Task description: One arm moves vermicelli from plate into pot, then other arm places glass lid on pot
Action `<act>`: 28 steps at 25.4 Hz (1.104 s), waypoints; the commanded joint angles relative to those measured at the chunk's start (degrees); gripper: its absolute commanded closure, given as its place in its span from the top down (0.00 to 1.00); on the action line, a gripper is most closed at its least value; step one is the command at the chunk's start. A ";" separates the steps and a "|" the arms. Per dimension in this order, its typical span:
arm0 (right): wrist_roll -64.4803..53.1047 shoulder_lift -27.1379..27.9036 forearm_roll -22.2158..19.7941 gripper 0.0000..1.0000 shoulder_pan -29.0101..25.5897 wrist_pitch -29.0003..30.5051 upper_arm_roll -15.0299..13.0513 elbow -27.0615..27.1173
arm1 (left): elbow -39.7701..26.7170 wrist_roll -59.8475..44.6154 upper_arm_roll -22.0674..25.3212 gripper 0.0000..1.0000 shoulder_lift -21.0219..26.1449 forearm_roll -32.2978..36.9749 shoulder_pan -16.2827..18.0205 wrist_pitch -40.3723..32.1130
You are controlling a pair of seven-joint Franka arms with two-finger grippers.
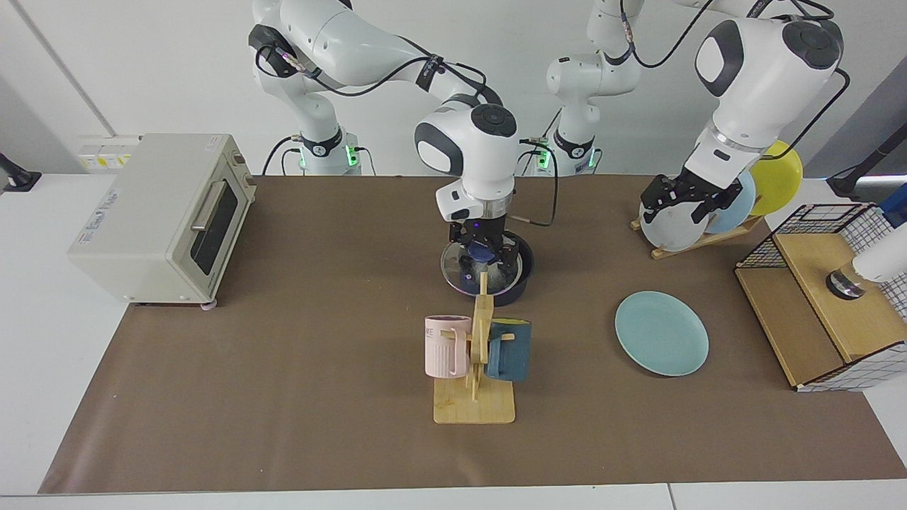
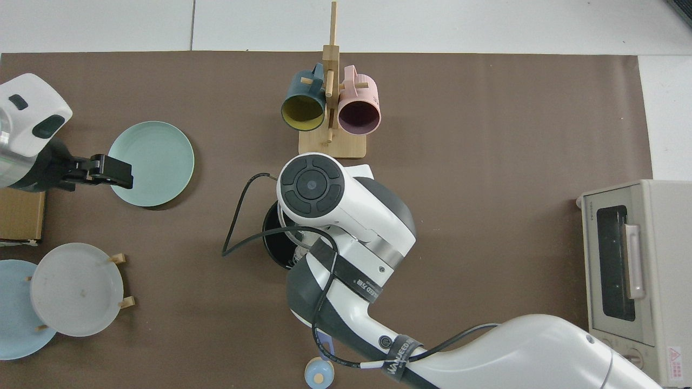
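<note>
My right gripper (image 1: 482, 250) is shut on the blue knob of the glass lid (image 1: 460, 266). It holds the lid over the dark navy pot (image 1: 526, 273), set a little toward the toaster side; I cannot tell whether lid and rim touch. In the top view the right arm covers most of the pot (image 2: 272, 243), and most of the lid is hidden there. Lid and arm hide most of the vermicelli. The teal plate (image 1: 661, 333) (image 2: 151, 163) lies bare on the mat. My left gripper (image 1: 682, 200) (image 2: 113, 173) hangs open and holds nothing, in front of the racked plates.
A toaster oven (image 1: 159, 212) stands on the mat's edge beside the right arm. In front of the pot is a wooden mug rack (image 1: 476, 397) with a pink and a teal mug. A plate rack (image 1: 708, 205) and a wire basket (image 1: 822, 297) stand near the left arm.
</note>
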 commanded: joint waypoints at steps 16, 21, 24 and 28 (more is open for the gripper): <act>8.97 2.12 -1.21 0.01 0.65 0.56 4.67 -1.68 | -2.10 -2.79 -0.92 1.00 -2.82 -0.75 0.96 -0.94; 11.35 2.21 -1.74 0.01 1.00 3.20 4.85 -3.97 | -2.19 -1.99 -0.92 1.00 -3.00 -0.65 1.05 -0.85; 11.35 2.21 -1.74 0.01 1.00 3.20 4.85 -4.23 | -2.19 -1.99 -0.92 1.00 -3.00 -0.65 1.13 -0.85; 11.26 2.12 -2.09 0.02 0.30 3.20 4.85 -4.85 | -2.10 -2.52 -0.92 1.00 -3.00 -0.65 1.31 -0.94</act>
